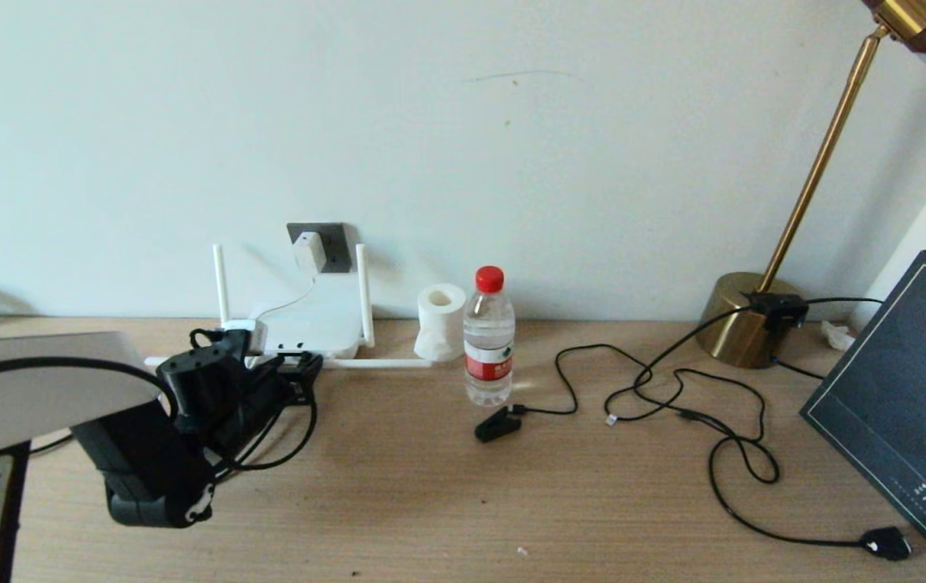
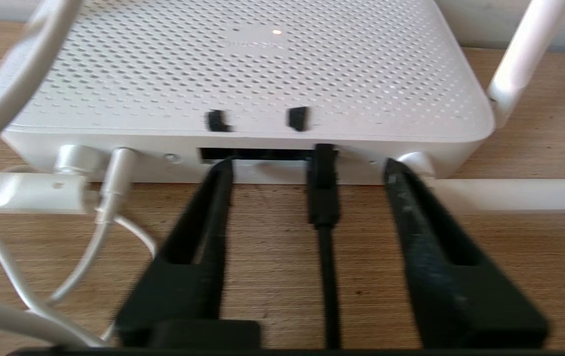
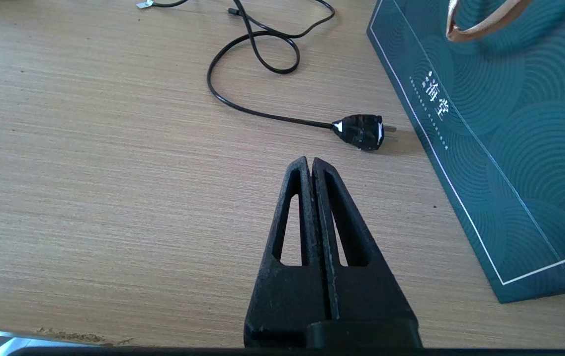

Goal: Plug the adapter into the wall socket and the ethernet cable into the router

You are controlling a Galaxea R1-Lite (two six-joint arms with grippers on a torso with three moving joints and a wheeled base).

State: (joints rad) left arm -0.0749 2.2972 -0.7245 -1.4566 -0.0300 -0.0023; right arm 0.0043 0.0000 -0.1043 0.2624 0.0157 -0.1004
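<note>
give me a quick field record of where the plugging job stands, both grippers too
adapter: seated in the wall socket
ethernet cable: connector in the router front slot
left gripper: open, fingers either side of the cable at the router
right gripper: shut, empty, over bare table near a black plug
nearby: water bottle, tissue roll, brass lamp

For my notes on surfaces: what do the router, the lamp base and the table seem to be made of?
Router: probably matte white plastic; its top is moulded with rows of small vent holes.
Lamp base: looks like brass-coloured metal with a shiny finish; solid brass or plating cannot be told.
Table: light wood-grain surface, matte; real wood or laminate is unclear, though a chipped edge nearest the right wrist camera hints at laminate.
</note>
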